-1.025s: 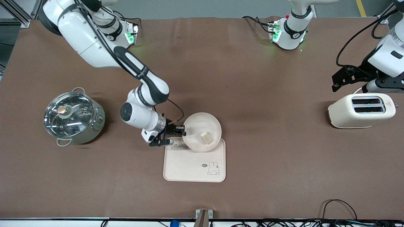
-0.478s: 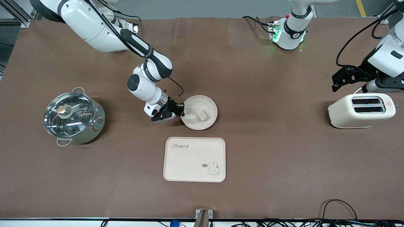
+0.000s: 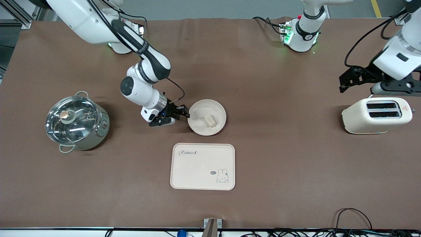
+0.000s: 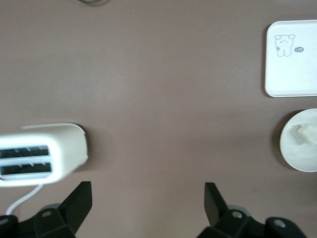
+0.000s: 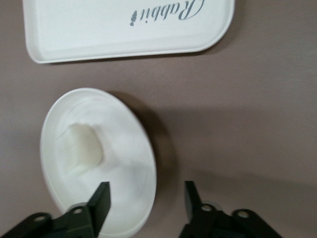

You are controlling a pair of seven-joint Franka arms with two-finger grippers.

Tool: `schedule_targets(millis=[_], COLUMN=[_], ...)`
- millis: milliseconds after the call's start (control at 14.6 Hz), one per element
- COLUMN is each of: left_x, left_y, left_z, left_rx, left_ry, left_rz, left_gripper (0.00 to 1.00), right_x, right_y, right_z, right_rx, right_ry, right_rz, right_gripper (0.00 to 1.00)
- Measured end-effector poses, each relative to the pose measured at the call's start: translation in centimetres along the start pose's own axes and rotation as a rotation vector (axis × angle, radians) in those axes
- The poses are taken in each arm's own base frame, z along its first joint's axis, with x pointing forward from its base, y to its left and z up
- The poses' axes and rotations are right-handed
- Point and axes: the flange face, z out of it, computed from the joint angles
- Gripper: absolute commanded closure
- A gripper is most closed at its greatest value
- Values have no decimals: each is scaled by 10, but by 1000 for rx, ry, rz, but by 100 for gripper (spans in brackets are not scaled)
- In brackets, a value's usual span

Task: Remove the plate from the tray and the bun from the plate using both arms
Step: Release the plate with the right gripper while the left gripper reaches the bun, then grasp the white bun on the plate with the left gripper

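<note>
The round cream plate [image 3: 197,126] lies on the brown table, farther from the front camera than the tray [image 3: 197,168]. The small bun [image 3: 209,120] lies on the plate. My right gripper [image 3: 182,113] is open, low at the plate's rim on the side toward the right arm's end. In the right wrist view the gripper [image 5: 147,194] straddles the rim of the plate [image 5: 124,163], with the bun [image 5: 81,148] and the tray [image 5: 99,25] showing. My left gripper [image 3: 342,83] is open and empty above the table beside the toaster; it is moving.
A cream toaster [image 3: 376,115] stands at the left arm's end, also in the left wrist view [image 4: 39,156]. A steel pot with a glass lid [image 3: 76,121] stands at the right arm's end. Cables run along the front edge.
My right gripper carried the plate with the bun off the tray and away from the front camera, set it on the table, opened and drew back a little. The left arm shifted slightly.
</note>
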Motion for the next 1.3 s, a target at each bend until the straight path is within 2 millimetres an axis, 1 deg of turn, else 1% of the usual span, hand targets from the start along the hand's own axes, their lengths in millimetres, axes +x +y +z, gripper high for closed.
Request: schedule_targets(millis=[68,205,342,410,547,615,683,752,820,888,957,1025,1093,1161,1298], left_x=[-3,-7,-1,5,19,22,21,16,8,-2,-13,-26,-37,-45,-55], left_y=[24,85,147,173,222,248,272,296,319,341,362,381,395,404,412], left_z=[5,24,57,79,135,169,202,236,267,296,320,341,358,371,386], left_rx=[-8,-20,-62,-92,-151,-160,-154,-145,-140,-141,-145,-145,-136,-124,-106], left_ry=[-13,-23,-4,7,27,42,51,56,55,49,43,36,32,29,20], left_rz=[-34,-124,-192,-215,-251,-267,-288,-317,-353,-392,-424,-443,-448,-451,-465], left_gripper=[0,0,0,0,0,0,0,0,0,0,0,0,0,0,0], right_x=[4,13,23,28,41,47,50,51,49,45,40,34,27,22,16], right_y=[1,19,47,63,96,117,138,155,167,175,176,173,167,161,150], right_z=[-35,-107,-167,-193,-249,-283,-317,-348,-376,-400,-420,-437,-451,-466,-490], right_rx=[-25,-78,-153,-185,-215,-231,-247,-262,-278,-299,-326,-353,-371,-382,-397], right_ry=[-16,-9,7,-5,-31,-37,-41,-47,-56,-64,-63,-53,-34,-8,41], right_rz=[8,33,30,24,37,44,48,50,49,42,34,29,25,20,8], right_gripper=[0,0,0,0,0,0,0,0,0,0,0,0,0,0,0])
